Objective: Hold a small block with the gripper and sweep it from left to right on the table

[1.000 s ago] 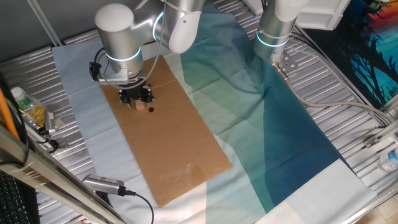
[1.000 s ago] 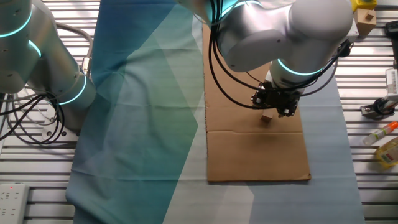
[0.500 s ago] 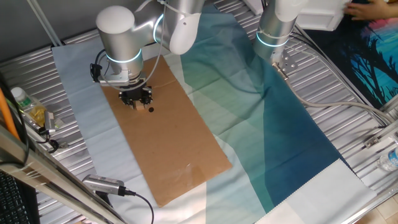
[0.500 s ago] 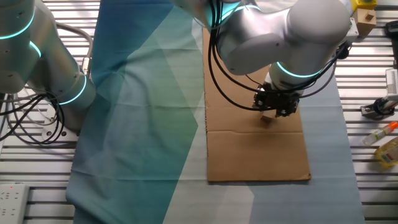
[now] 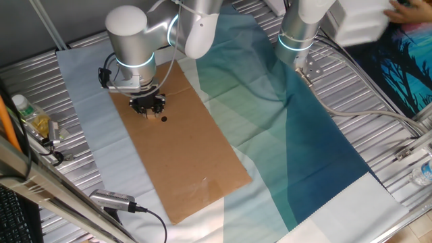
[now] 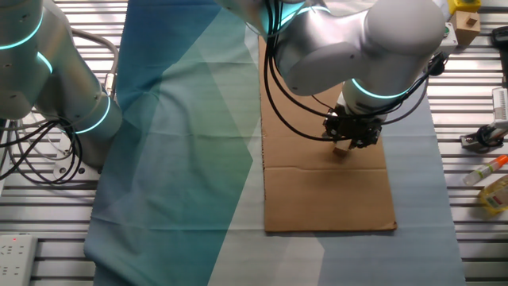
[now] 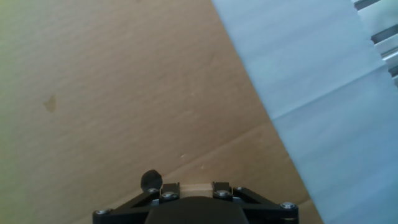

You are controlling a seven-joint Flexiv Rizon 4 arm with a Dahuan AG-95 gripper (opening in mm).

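Gripper: fingers clamped on the small block.
Small block: on the cardboard sheet, near its cloth-side long edge.
Black dot: beside the gripper.

Ahead of the claw, open cardboard is lying flat on the worktop, offering free passage. A black dot is sitting just beside the claw. Bottles are crowding the worktop's edge, well apart.
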